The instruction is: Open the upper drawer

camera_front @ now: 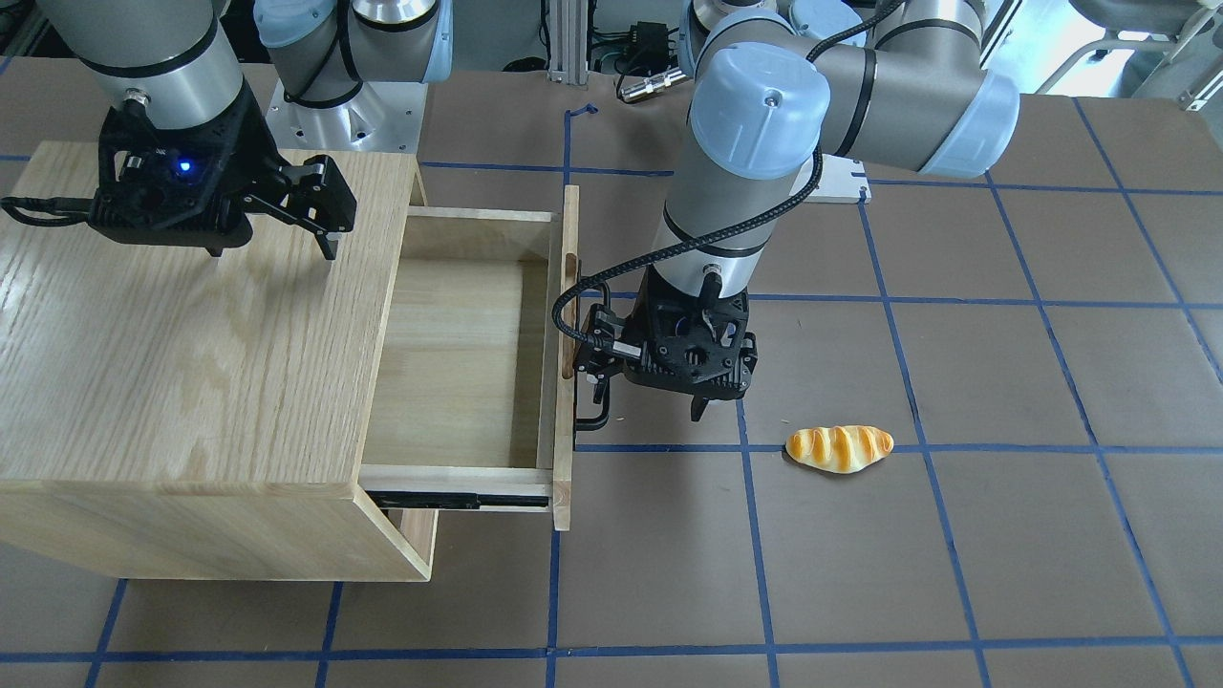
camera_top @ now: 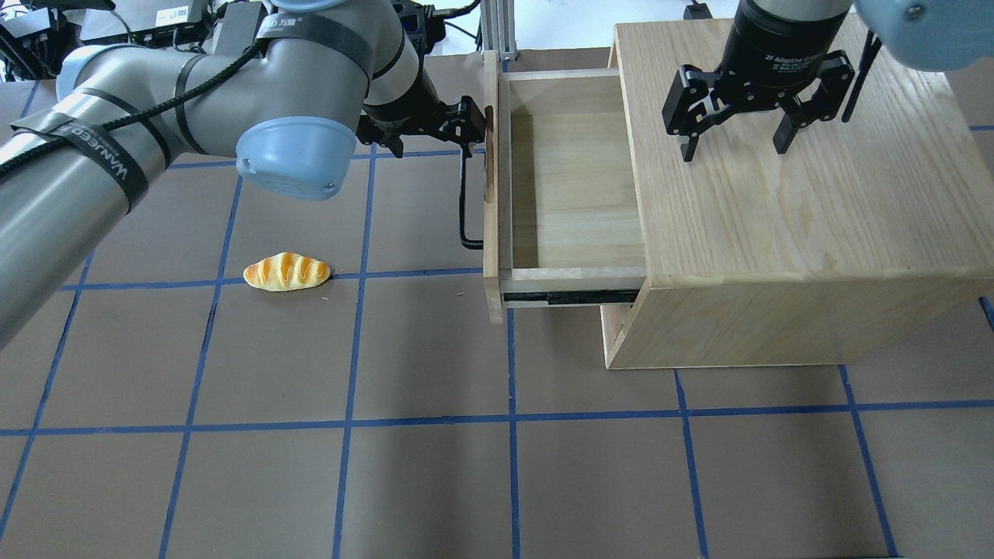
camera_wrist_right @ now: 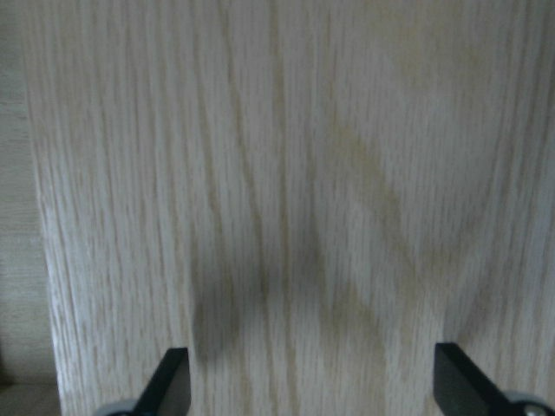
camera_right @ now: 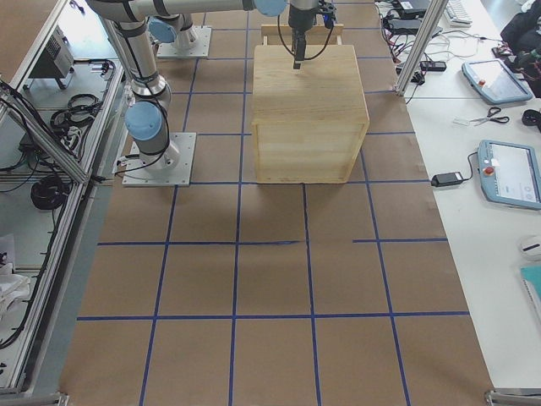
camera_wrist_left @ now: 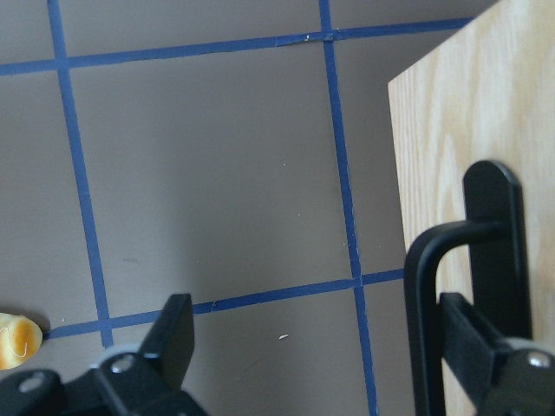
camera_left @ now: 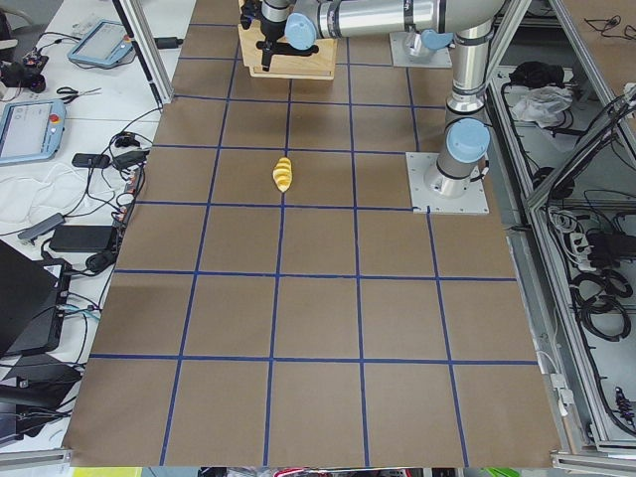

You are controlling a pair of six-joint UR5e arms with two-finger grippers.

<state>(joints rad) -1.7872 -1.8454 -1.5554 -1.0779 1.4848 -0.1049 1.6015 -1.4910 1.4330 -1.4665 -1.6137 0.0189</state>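
The upper drawer point(camera_front: 459, 363) stands pulled far out of the oak cabinet point(camera_front: 172, 363), its light-oak box open and empty in the overhead view point(camera_top: 575, 194). Its black bar handle point(camera_top: 463, 202) sits on the front panel point(camera_front: 566, 363). My left gripper point(camera_top: 466, 124) is open at the handle's far end. In the left wrist view the bar point(camera_wrist_left: 425, 329) runs between the spread fingers, close beside one finger point(camera_wrist_left: 477, 347). My right gripper point(camera_top: 734, 151) is open and empty, hovering just above the cabinet top point(camera_wrist_right: 303, 173).
A toy bread roll point(camera_top: 286, 272) lies on the brown table left of the drawer, also seen in the front view point(camera_front: 839, 447). A black side rail point(camera_top: 571, 296) shows under the drawer. Blue tape lines grid the table point(camera_top: 427, 466).
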